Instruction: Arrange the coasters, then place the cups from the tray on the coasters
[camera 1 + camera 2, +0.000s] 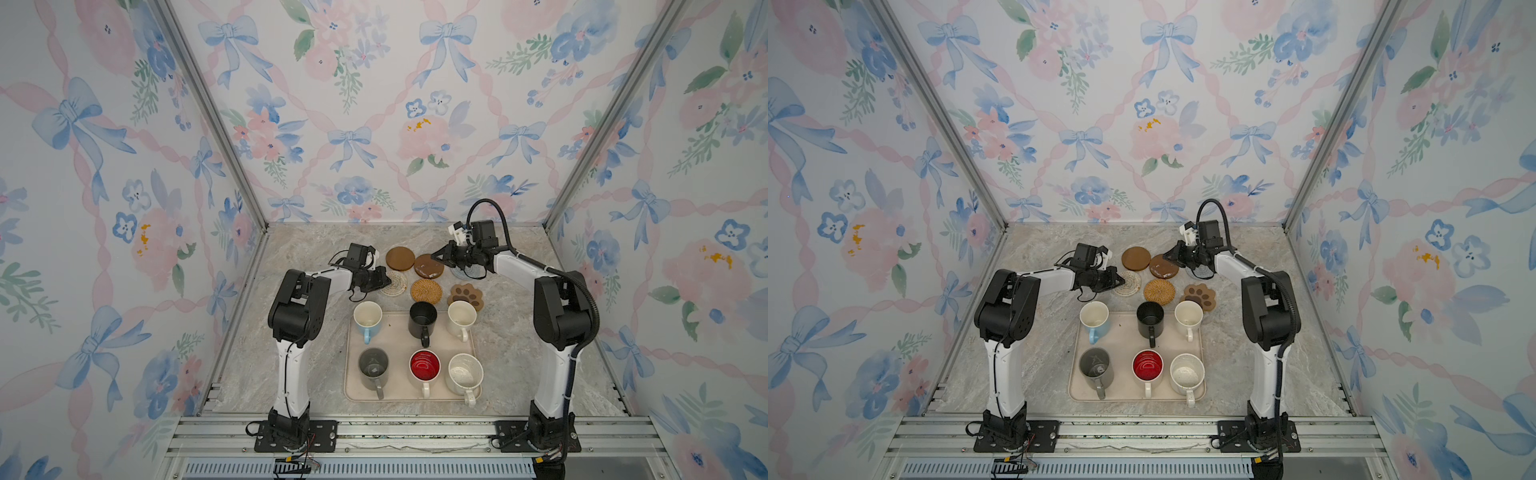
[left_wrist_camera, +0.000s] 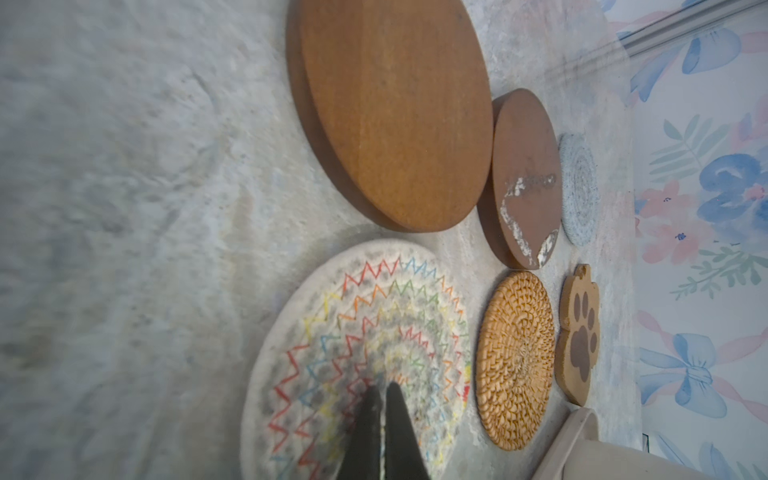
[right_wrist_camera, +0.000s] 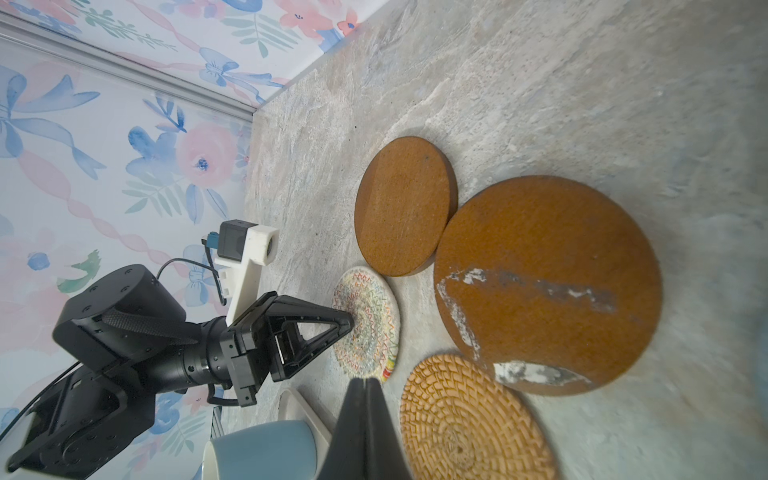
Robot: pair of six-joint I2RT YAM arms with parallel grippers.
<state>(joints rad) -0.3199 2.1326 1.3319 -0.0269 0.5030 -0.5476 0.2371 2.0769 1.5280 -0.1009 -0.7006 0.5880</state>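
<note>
Several coasters lie behind the tray [image 1: 350, 386]: plain brown disc [image 1: 400, 258], glossy dark-brown disc [image 1: 428, 269], cream crochet round [image 1: 397, 287], tan rattan round [image 1: 427, 291], paw shape [image 1: 466, 296] and grey-blue woven round [image 1: 457, 275], which is partly hidden under my right arm. On the tray stand the cups: light blue [image 1: 367, 319], black [image 1: 422, 319], cream [image 1: 461, 318], grey [image 1: 373, 368], red inside [image 1: 424, 365] and speckled [image 1: 464, 374]. My left gripper [image 2: 382, 387] is shut, its tips at the crochet round's middle [image 2: 361, 316]. My right gripper [image 3: 365, 380] is shut and empty, raised over the dark-brown disc [image 3: 548, 286].
Wallpapered walls close the marble table on three sides, with metal posts in the back corners. Aluminium rails [image 1: 415, 428] run along the front edge and carry both arm bases. The tray's rim lies close to the rattan and paw coasters.
</note>
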